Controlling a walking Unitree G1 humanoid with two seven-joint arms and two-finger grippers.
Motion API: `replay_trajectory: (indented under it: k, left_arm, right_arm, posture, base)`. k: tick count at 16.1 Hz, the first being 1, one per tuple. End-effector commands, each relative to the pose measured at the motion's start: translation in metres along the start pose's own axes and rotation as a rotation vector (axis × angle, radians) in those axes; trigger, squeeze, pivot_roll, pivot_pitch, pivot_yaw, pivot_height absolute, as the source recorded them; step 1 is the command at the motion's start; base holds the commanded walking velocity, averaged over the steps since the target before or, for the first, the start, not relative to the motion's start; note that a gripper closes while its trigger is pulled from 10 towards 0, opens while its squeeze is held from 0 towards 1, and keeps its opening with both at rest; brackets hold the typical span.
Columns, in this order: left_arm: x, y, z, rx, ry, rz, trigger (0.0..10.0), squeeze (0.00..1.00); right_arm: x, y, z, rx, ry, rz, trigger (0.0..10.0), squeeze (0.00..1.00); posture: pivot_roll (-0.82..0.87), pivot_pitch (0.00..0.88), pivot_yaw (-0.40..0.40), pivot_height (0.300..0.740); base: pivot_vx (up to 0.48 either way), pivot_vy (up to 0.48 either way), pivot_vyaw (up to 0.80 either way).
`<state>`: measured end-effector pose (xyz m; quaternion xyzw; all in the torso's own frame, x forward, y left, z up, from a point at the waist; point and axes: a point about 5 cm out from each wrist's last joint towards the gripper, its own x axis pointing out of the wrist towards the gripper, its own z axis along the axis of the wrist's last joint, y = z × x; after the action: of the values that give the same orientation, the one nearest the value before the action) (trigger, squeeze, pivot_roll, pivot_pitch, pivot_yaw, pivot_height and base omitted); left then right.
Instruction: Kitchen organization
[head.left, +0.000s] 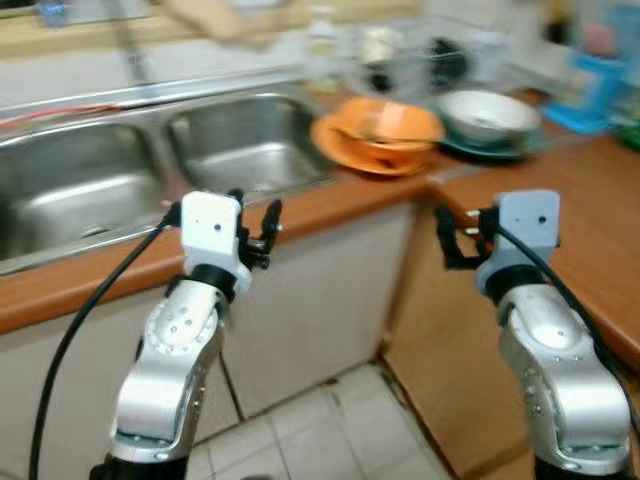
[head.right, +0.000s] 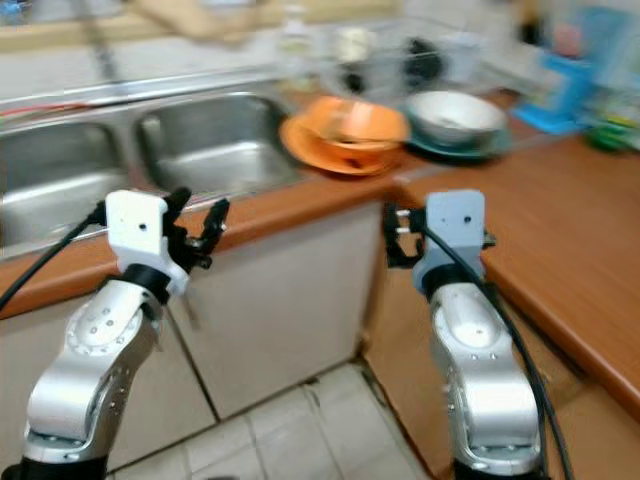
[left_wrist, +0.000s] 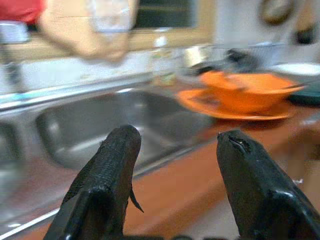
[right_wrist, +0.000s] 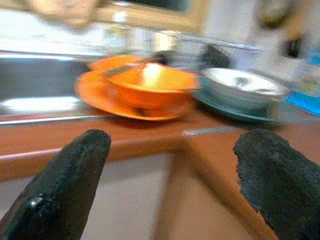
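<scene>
Orange bowl (head.left: 385, 128) on orange plate (head.left: 345, 152), far counter right of sink (head.left: 150, 165): likely rigid, slick, breakable, best gripped at rim; left gripper (head.left: 252, 228) and right gripper (head.left: 452, 238) open, empty, short of counter.

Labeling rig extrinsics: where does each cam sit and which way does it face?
Left and right eye: on the head, looking down at the sink and counter; both silver arms, left pincer and right pincer.
Left wrist: along its open black fingers toward the sink.
Right wrist: along its open fingers toward the orange bowl.
Shared: orange bowl.
</scene>
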<state>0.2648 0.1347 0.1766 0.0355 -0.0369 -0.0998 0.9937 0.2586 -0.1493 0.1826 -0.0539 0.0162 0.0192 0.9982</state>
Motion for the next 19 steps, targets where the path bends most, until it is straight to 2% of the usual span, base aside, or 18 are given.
replay_trajectory:
  k: [1,8,11,14,17,19]
  left_arm:
    - [0.002,-0.001,0.0,-0.004,0.002,-0.001,10.0,0.0]
    - [0.003,-0.002,0.002,0.01,-0.003,-0.034,10.0,0.0]
    - [0.002,-0.006,0.005,-0.004,-0.018,-0.064,10.0,0.0]
    - [0.003,-0.008,0.015,-0.014,-0.055,-0.087,10.0,0.0]
    - [0.006,-0.002,0.029,-0.03,-0.112,-0.071,10.0,0.0]
    - [0.007,-0.002,0.037,-0.028,-0.128,-0.103,10.0,0.0]
  right_arm:
    - [0.0,-0.005,0.003,-0.019,-0.008,-0.013,10.0,0.0]
    - [0.0,-0.005,0.003,-0.009,-0.013,0.0,10.0,0.0]
    - [-0.001,-0.003,0.005,0.017,-0.024,0.017,10.0,0.0]
    - [-0.003,-0.001,0.006,0.021,-0.034,0.032,10.0,0.0]
    - [-0.006,-0.001,0.007,0.038,-0.046,0.063,10.0,0.0]
    - [-0.008,0.001,0.008,0.048,-0.052,0.107,10.0,0.0]
  posture:
    - [-0.02,0.0,-0.004,0.74]
    - [-0.02,0.0,-0.001,0.74]
    - [-0.02,0.0,0.003,0.74]
    - [-0.02,0.0,0.008,0.74]
    - [-0.02,0.0,0.012,0.74]
    - [-0.02,0.0,0.013,0.74]
  base:
    - [0.401,0.0,0.0]
    - [0.376,0.0,0.0]
    - [0.363,0.0,-0.68]
    - [0.358,0.0,-0.69]
    - [0.336,0.0,0.0]
    - [0.141,0.0,0.0]
